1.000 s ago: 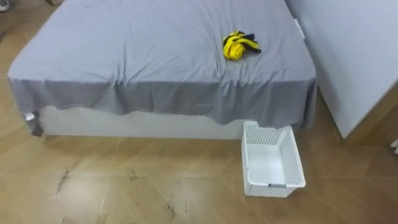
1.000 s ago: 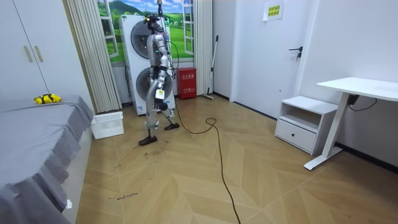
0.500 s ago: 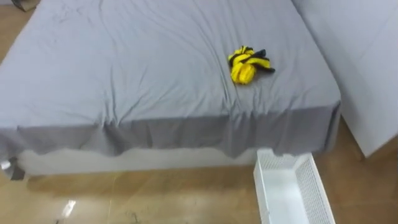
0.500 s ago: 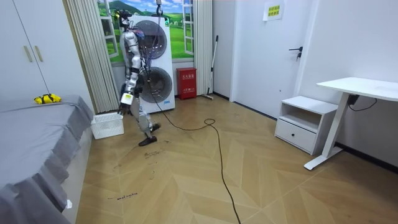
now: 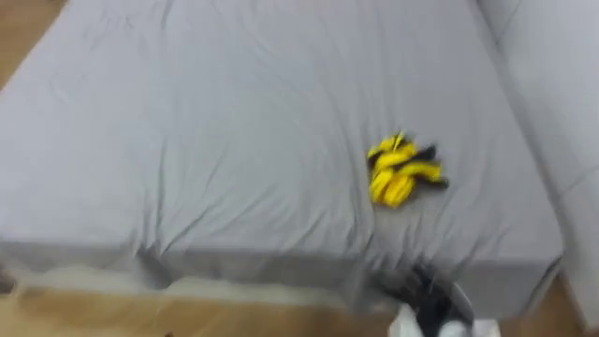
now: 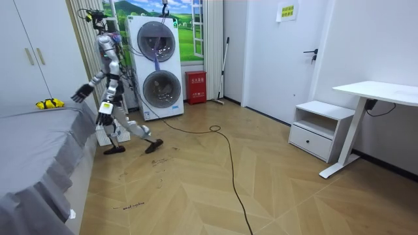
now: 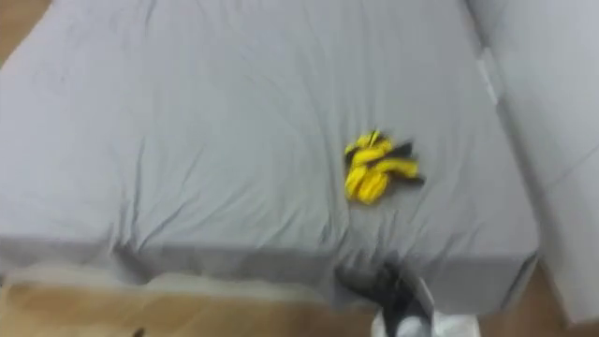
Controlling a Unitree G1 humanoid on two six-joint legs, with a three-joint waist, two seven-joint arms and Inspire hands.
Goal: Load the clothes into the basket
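– Two Qs, quick: where are the clothes, and what are the hands doing?
– Clothes (image 5: 402, 173) = small yel/blk bundle on the grey bed (image 5: 206, 140), toward its right side, not far from the near edge. Nothing touches it.
– Basket?
– White basket (image 6: 100, 134) sits on the floor at the bed's corner, partly behind the robot's legs in the room view. In the eye views it's just a white scrap at the bottom edge, below the bundle & a bit right. Clothes aren't in it.
– Hands?
– Right hand (image 5: 427, 296): dark smear low in the eye views, over the bed's near edge, just above that white scrap and apart from the bundle. Fingers: wide open. Left hand (image 6: 104, 116): hangs by the thigh in the room view, wide open too.
– Robot's stance?
– Beside the bed, facing it, legs set wide apart, one arm held out toward the bed's edge. Washer stack (image 6: 157, 68) is behind it, w/ a red box (image 6: 196, 87) next to that. White desk (image 6: 375, 91) & low cabinet (image 6: 319, 130) are well off at the room view's right.
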